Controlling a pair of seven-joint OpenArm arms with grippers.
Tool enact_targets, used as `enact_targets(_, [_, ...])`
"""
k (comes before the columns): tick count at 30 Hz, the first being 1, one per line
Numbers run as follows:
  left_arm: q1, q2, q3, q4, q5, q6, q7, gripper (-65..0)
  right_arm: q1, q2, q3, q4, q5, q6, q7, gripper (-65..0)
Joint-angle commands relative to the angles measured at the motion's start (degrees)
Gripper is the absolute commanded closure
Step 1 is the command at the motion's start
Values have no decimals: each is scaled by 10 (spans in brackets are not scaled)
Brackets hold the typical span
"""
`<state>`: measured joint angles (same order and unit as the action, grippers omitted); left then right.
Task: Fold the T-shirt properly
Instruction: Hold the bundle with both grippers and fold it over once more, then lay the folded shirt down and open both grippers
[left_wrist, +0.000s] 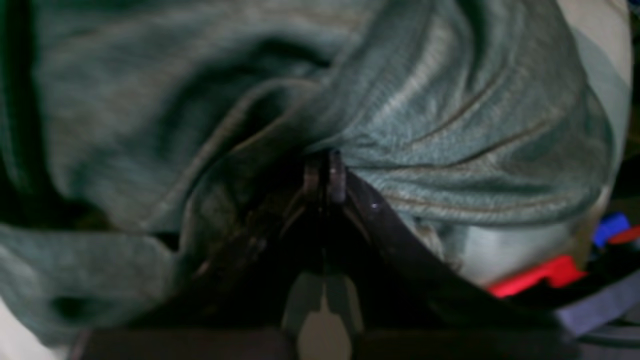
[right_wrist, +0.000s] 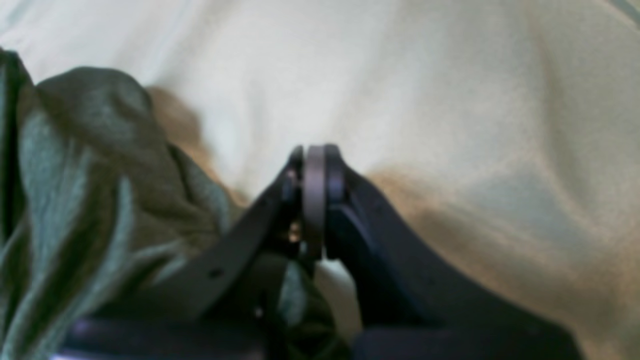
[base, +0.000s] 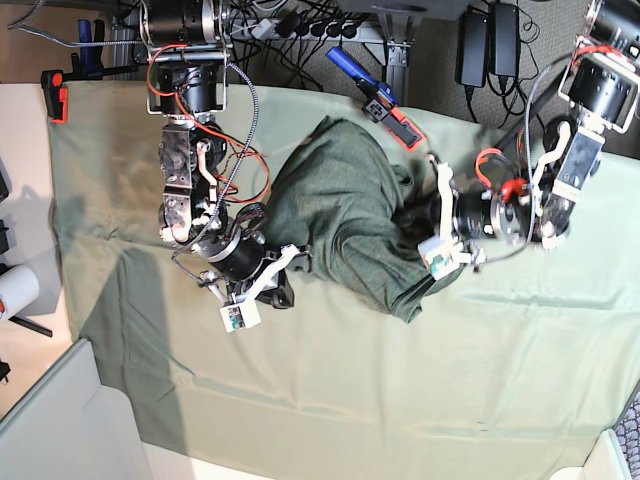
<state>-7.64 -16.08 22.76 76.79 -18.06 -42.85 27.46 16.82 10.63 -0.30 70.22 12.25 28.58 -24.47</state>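
Table cloth (base: 400, 400), pale green and wrinkled, covered the work surface; cables, power bricks and a red clamp (base: 58, 95) lay beyond its far edge. Shirt (base: 350, 215) lay bunched in a heap between the two grippers, long axis running from the far edge down toward the near right in the base view. Left gripper (left_wrist: 324, 172) was clenched on a shirt fold, fabric draped over its tips. Right gripper (right_wrist: 316, 172) was closed with nothing visibly between its tips, shirt just beside it.

Pale green table cloth (base: 350, 400), red clamp (base: 59, 95), power strip (base: 300, 25)
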Motion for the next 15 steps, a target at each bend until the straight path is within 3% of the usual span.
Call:
enact_targets(1, [-21,-13,-4,-14,42,29,22,0,14,5,2,9,6,2,15,0])
enact_targets(10, [-97,-70,-4,-97,42,29,-18,0,-11,5,2,9,14,2,15,0])
enact_targets(15, [-132,-92,-4,-110,45,29,-30,0,-40,4,2,9,63,2,15,0])
